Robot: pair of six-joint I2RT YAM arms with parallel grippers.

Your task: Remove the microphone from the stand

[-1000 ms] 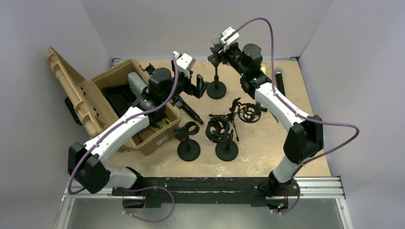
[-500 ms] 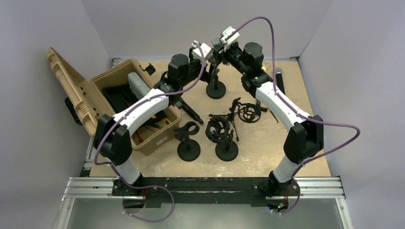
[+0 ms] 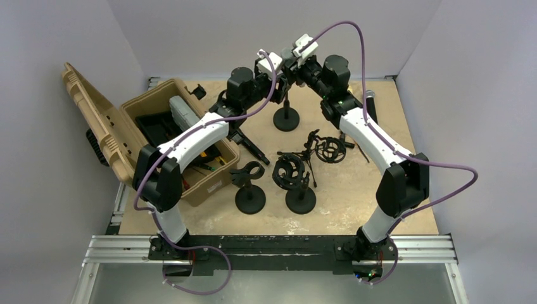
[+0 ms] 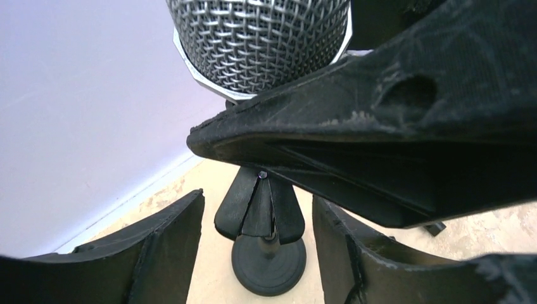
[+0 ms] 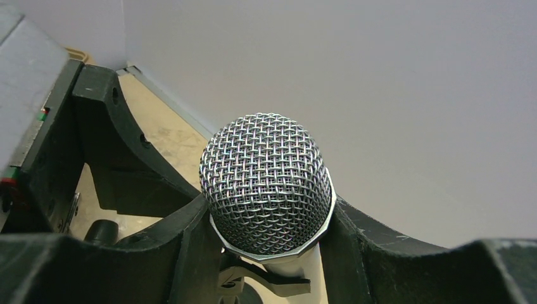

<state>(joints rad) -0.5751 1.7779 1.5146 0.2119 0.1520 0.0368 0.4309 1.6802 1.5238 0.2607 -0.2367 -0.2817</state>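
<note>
We see a round silver mesh microphone (image 5: pixel 266 183) | right gripper (image 5: pixel 267 220), rough and black, squeezes it | left gripper (image 4: pixel 256 208) spread wide, holding nothing | stand (image 4: pixel 267 265) has a round black foot

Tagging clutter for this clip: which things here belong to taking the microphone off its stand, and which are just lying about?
In the job: microphone, its stand, right gripper, left gripper.
Lying about: open tan case, clip stand, shock-mount stand, loose shock mount, second microphone.
</note>
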